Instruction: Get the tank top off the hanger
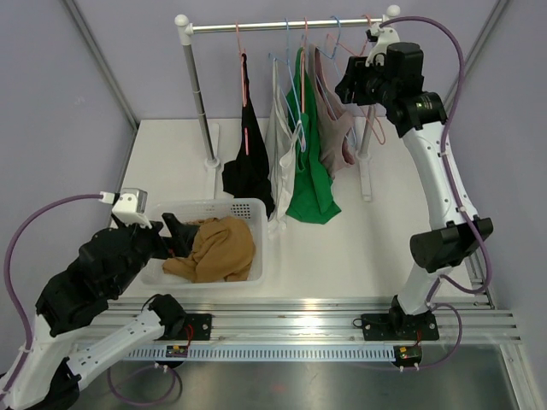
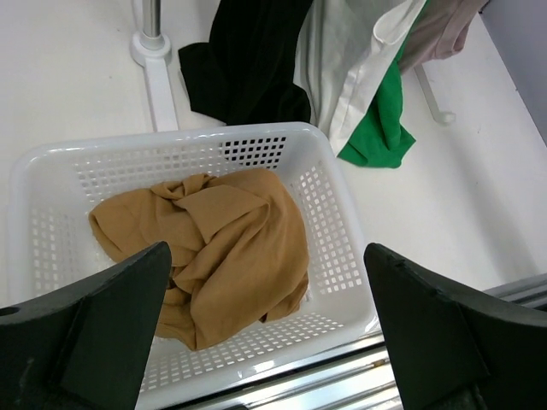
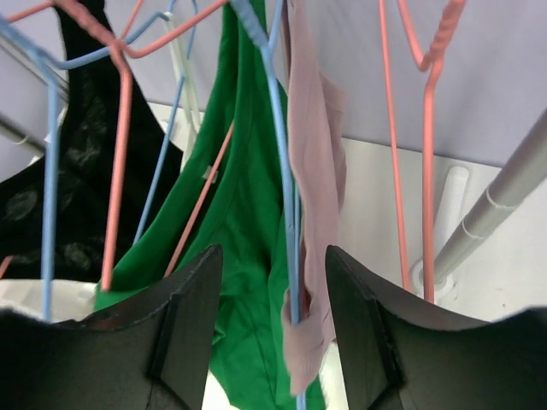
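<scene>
A pale pink tank top [image 1: 335,128] hangs on a blue hanger [image 3: 280,162] at the right end of the rack rail [image 1: 282,26], next to a green top [image 1: 309,166]. In the right wrist view the pink strap [image 3: 312,196] and the blue hanger wire lie between my open fingers. My right gripper [image 1: 352,85] is up at the rail, beside the pink top, open [image 3: 273,282]. My left gripper [image 1: 175,235] is open and empty over the white basket [image 2: 342,222], which holds a tan garment [image 2: 214,248].
White [image 1: 282,145] and black [image 1: 249,162] tops hang further left on the rack. An empty pink hanger hangs right of the pink top. Rack posts [image 1: 198,94] and feet [image 1: 366,184] stand on the white table. An aluminium rail runs along the near edge.
</scene>
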